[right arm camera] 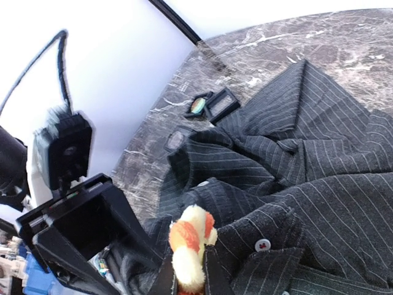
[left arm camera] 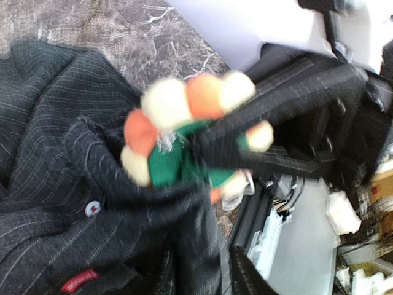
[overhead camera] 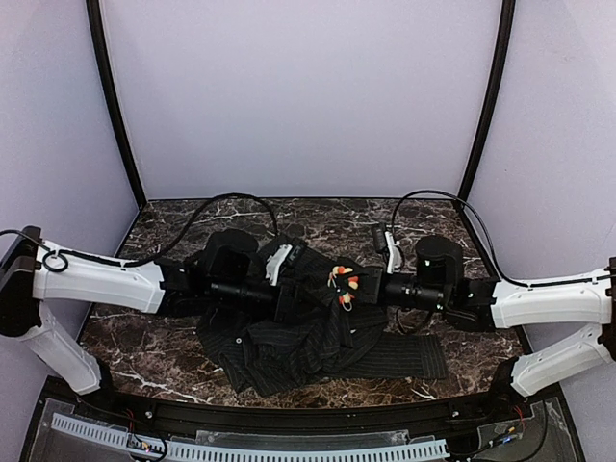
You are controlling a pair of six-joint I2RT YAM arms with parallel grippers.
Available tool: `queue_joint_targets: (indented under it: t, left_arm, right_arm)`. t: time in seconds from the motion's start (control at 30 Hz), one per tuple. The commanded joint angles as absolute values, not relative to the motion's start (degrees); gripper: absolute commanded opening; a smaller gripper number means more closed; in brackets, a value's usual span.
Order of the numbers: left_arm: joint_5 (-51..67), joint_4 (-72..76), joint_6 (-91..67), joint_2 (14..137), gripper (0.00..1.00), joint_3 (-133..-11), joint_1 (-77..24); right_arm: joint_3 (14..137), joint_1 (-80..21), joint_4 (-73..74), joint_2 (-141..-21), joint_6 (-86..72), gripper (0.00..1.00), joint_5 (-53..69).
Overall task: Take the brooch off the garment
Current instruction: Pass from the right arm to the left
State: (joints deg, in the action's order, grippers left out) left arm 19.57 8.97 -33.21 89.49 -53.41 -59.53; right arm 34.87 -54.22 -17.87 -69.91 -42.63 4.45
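The brooch (overhead camera: 344, 281), a small flower with a green centre and orange and white beads, sits above the crumpled black pinstriped garment (overhead camera: 318, 342). My right gripper (right arm camera: 189, 258) is shut on the brooch (right arm camera: 190, 246), one finger on either side. In the left wrist view the brooch (left arm camera: 184, 138) rests against a fold of the garment (left arm camera: 73, 184); I cannot tell whether its pin is still in the cloth. My left gripper (left arm camera: 202, 261) stands open low beside that fold, with one finger (left arm camera: 245, 276) apart from the cloth and the other hidden under it.
Small square black boxes (right arm camera: 212, 104) lie on the marble table (overhead camera: 173, 337) beyond the garment's far edge. Pale walls with black corner posts (overhead camera: 115, 106) close in the back and sides. A perforated rail (overhead camera: 250, 448) runs along the near edge.
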Motion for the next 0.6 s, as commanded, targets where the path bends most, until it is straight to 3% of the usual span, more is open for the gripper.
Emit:
queue_joint_targets:
  t: [0.0,0.1,0.27,0.57]
  left_arm:
    - [16.3,8.0,-32.2,81.8,0.59,-50.0,-59.3]
    - [16.5,10.0,-32.6,79.7,0.74,-48.9,-59.2]
    - [18.9,12.4,-33.6,79.0,0.78,-49.7,-59.2]
    - [23.7,17.9,-33.9,78.5,0.48,-50.0,-59.3]
  right_arm:
    - [30.1,-50.0,-34.3,-68.1,-47.0,0.0,19.3]
    - [29.5,-49.0,-39.1,-67.9,-48.3,0.0,26.0]
    - [30.8,-48.7,-42.2,-68.2,-49.5,0.0,35.8]
    - [30.9,-48.8,-45.3,-69.5,-52.1,0.0,42.8]
